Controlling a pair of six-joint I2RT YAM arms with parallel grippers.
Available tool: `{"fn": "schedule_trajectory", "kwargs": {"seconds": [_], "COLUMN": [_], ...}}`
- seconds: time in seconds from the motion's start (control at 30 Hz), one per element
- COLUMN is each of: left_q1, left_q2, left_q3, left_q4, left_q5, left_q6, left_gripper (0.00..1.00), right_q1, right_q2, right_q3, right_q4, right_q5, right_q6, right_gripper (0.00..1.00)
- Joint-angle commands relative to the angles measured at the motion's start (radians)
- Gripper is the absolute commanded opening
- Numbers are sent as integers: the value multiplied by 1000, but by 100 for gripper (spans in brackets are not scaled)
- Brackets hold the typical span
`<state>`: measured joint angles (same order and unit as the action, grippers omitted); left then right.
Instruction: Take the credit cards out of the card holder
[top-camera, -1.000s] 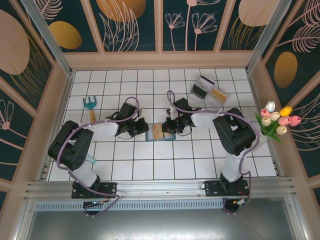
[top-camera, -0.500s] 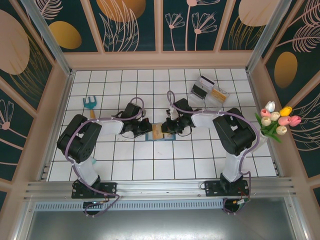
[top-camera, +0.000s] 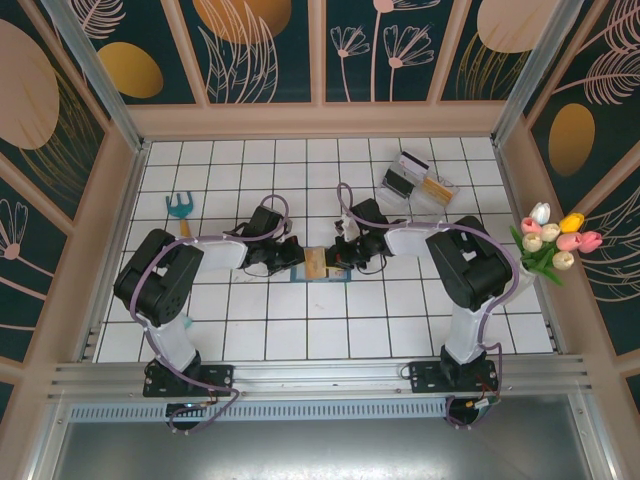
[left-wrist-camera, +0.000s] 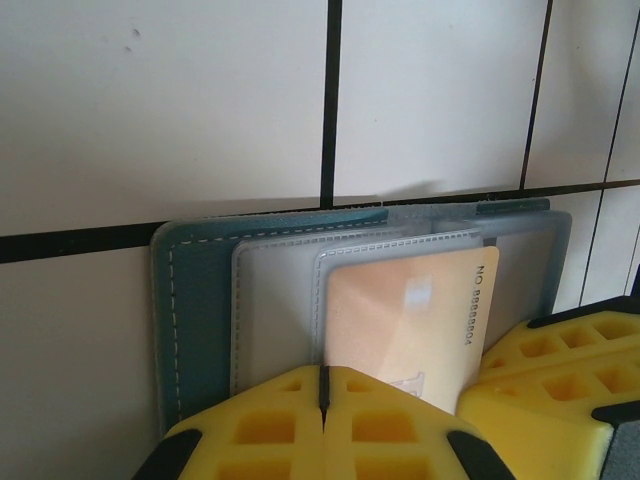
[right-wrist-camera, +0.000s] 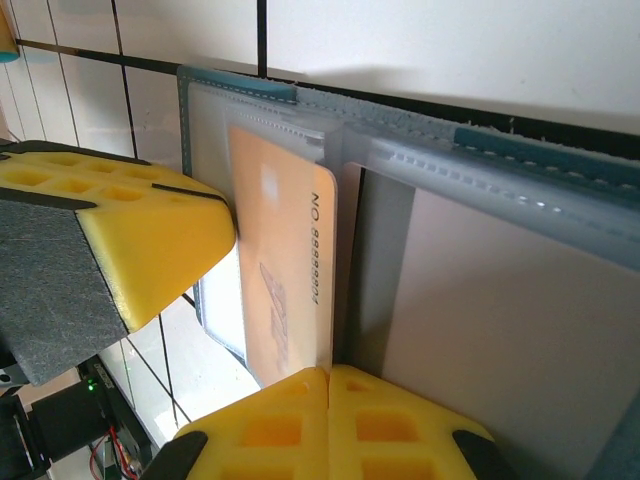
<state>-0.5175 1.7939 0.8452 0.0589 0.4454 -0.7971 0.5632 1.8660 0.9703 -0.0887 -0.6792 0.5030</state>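
Dark floral panels box in a glossy white tiled worktop (top-camera: 250, 330), with tulips (top-camera: 555, 240) and a clear tray (top-camera: 418, 182) well off beyond the right arm. The teal card holder (left-wrist-camera: 195, 320) lies open and flat between the two sets of fingers. The left fingers (left-wrist-camera: 260, 425) are closed nearly pad to pad at the exposed end of the yellow-orange card (left-wrist-camera: 405, 320), which stands partly out of its clear sleeve. The right fingers (right-wrist-camera: 390, 430) are likewise closed, at the edge of that card. Whether either pair pinches the card, I cannot tell. The card looks light, stiff and slick, best taken by its free end. The soft holder would likely slide unless pinned.
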Motion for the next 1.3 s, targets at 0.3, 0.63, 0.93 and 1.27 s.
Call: {"fn": "schedule_trajectory", "kwargs": {"seconds": [0.3,0.63,0.93,1.27], "left_q1": [1,2,3,2], "left_q2": [45,50,13,-102], "left_q3": [-40,-32,2,78], "left_q4": [-129,-128,-109,-44], "left_q5": [-109,-104,-48,64], "left_q6": [1,4,16,-29], "left_gripper": [0,0,0,38], "right_q1": [-10,-55,-91,-142], "right_q2": [-81,-113,-182,-274], "right_q3": [-31,-54,-81,-160], "right_q4": [-95,-121,-99,-23], "right_q5": [21,31,-13,-105], "right_q6": [-63,-81,-110,-103], "right_gripper": [0,0,0,0]}}
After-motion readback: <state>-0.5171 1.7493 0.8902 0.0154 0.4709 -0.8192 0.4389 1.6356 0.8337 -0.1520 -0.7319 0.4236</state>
